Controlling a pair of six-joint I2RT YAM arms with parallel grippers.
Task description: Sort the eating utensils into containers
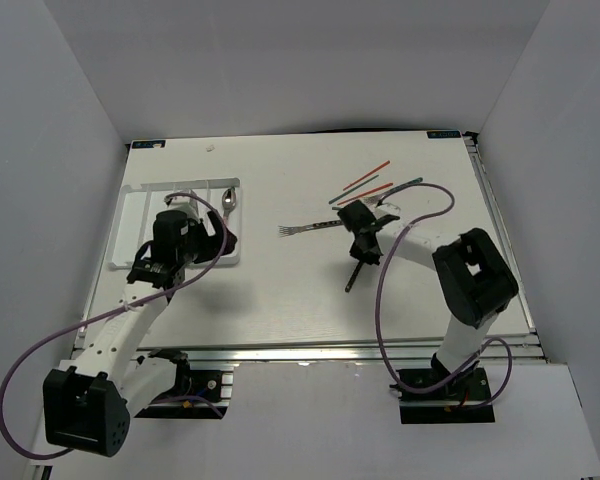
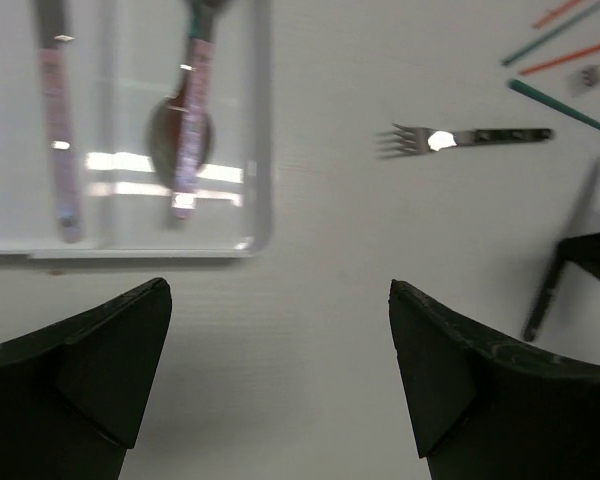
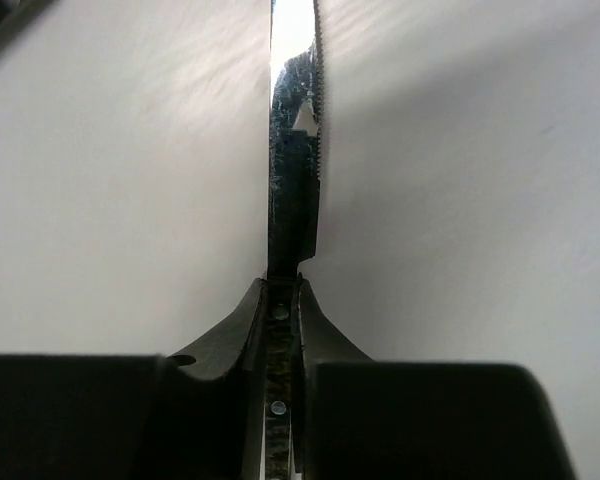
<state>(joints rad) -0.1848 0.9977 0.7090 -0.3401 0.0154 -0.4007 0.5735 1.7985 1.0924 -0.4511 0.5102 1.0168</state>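
Observation:
The white tray (image 1: 128, 212) lies at the left; in the left wrist view its slots (image 2: 263, 150) hold a pink-handled utensil (image 2: 56, 120) and a spoon (image 2: 186, 130). That spoon also shows from above (image 1: 230, 200). My left gripper (image 1: 223, 240) is open and empty over bare table just off the tray's near right corner (image 2: 280, 335). My right gripper (image 1: 361, 250) is shut on a dark-handled knife (image 1: 352, 276), whose serrated blade (image 3: 296, 150) points away from the jaws (image 3: 285, 292). A dark-handled fork (image 1: 306, 229) lies mid-table (image 2: 470, 138).
Red and teal chopsticks (image 1: 365, 178) lie loose at the back right, just beyond my right gripper, and they show at the top right of the left wrist view (image 2: 565, 100). White walls enclose the table on three sides.

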